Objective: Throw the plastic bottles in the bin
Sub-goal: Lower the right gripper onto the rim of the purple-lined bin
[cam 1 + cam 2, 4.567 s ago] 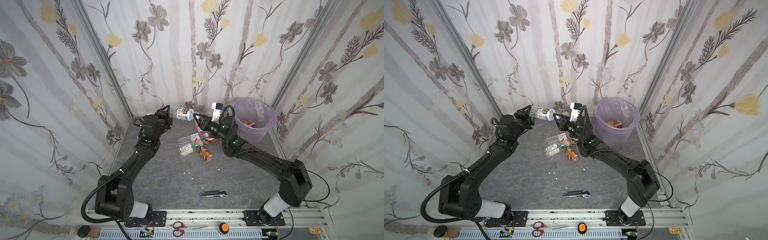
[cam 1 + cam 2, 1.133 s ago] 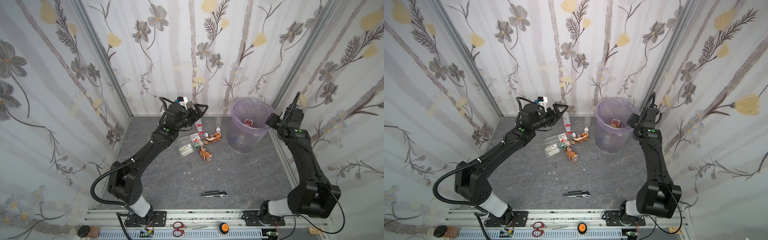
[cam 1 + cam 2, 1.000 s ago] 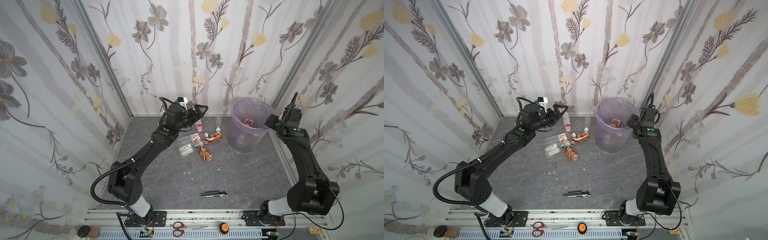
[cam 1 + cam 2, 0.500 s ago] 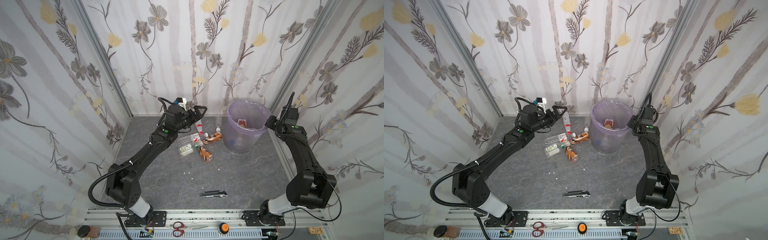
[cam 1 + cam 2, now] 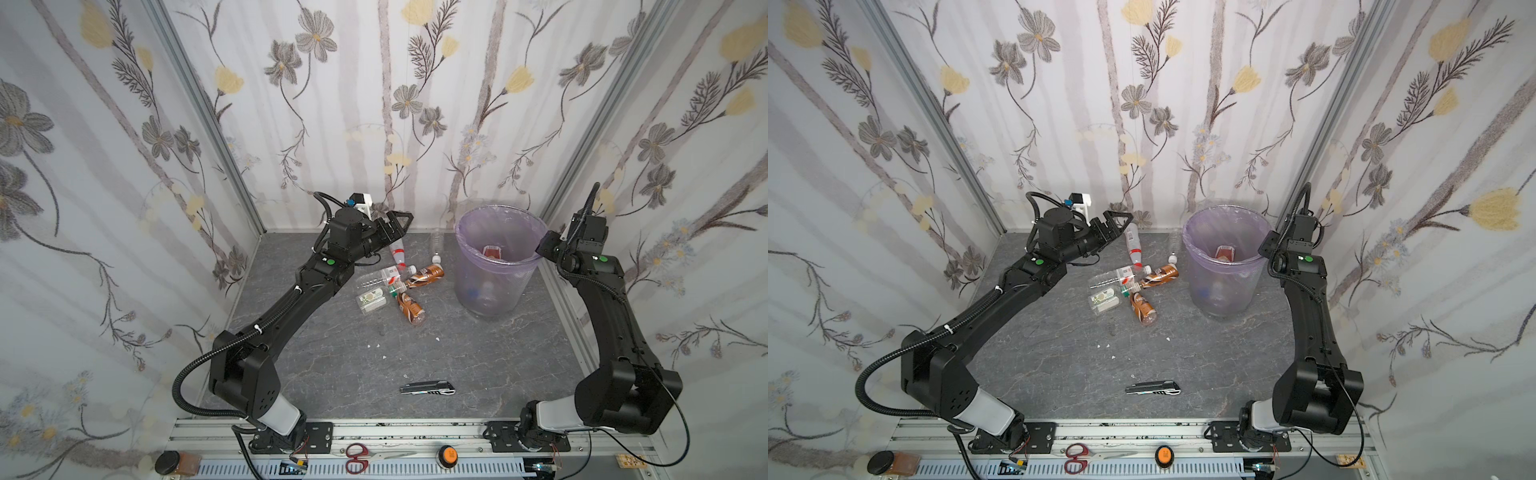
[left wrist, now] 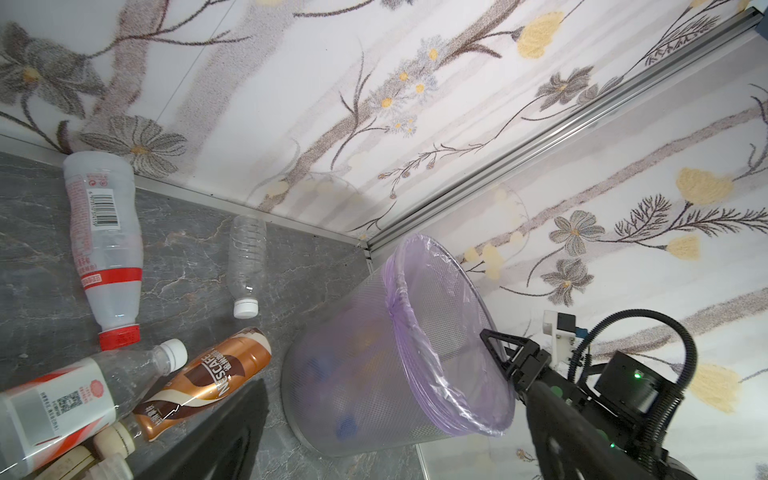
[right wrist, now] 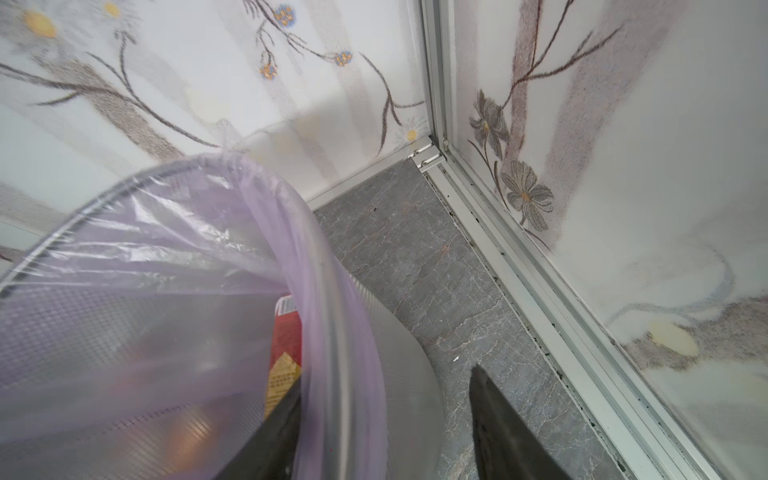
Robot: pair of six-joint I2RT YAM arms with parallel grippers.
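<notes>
Top views both put the bin [image 5: 494, 286] upright, right of centre, on the grey floor [image 5: 332, 374], w/ a lilac bag [image 7: 187, 232] folded over its rim. At its right side we see the right gripper [image 7: 386, 374], jaws apart and straddling the rim. One finger [image 7: 274, 432] is inside against the bag, the other outside, w/ floor showing btw it and the bin wall, so it's not clamped. Upper centre, the left gripper [image 5: 401, 226] hangs wide open & empty over the butt of the red-capped bottle [image 5: 397, 253]. At centre, the plastic bottles [image 5: 395, 286] lie in a loose heap left of the bin, none touching it. We see a few more inside, incl. a red-labelled one [image 5: 491, 252]. A clear bottle [image 6: 247, 266] lies alone near the back wall [image 5: 415, 124]. Lower centre, the folding knife [image 5: 428, 388] lies well apart from everything else.
</notes>
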